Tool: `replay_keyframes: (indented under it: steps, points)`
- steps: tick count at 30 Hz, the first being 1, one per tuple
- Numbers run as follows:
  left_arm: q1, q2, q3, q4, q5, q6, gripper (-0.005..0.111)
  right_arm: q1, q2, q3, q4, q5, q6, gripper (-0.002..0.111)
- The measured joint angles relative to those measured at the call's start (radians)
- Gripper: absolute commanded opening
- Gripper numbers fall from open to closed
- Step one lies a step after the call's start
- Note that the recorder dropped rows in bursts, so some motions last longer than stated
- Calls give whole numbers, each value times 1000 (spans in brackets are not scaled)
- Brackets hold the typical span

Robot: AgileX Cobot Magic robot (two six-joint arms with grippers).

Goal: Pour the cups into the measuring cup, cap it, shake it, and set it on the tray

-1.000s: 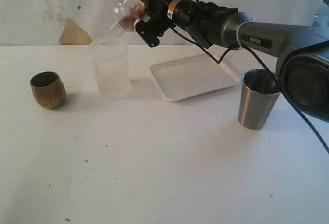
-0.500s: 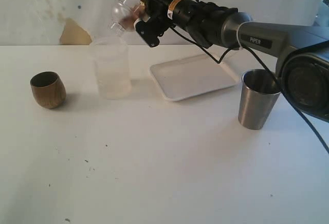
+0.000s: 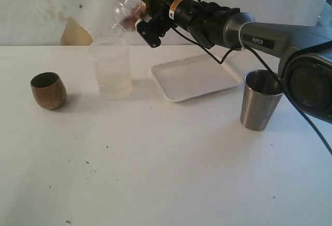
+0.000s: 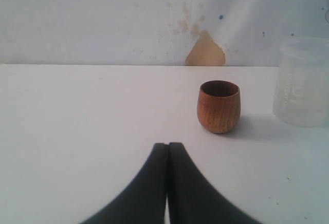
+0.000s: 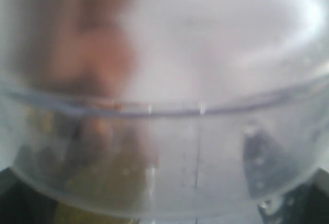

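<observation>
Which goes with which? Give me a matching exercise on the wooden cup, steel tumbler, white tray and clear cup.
1 wooden cup
2 steel tumbler
3 white tray
4 clear cup

a held tilted by the right gripper
b between frosted cup and tumbler
c farthest left in the exterior view
d farthest right, upright

Pairs: 1-c, 2-d, 3-b, 4-a

Bare tabletop [image 3: 166,174] is offered across the lower frame; the upper middle and right are barred by the right arm [image 3: 218,24], frosted cup [image 3: 111,68], tray [image 3: 197,75] and steel tumbler [image 3: 259,99].
</observation>
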Motion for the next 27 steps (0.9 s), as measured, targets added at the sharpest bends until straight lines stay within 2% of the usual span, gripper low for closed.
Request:
replay_keyframes:
  steps: [18, 27]
  points:
    - [0, 0, 0, 0, 0, 0, 0, 0, 18, 0, 0, 2, 70, 0]
    - [0, 0, 0, 0, 0, 0, 0, 0, 58, 0, 32, 0, 361, 0]
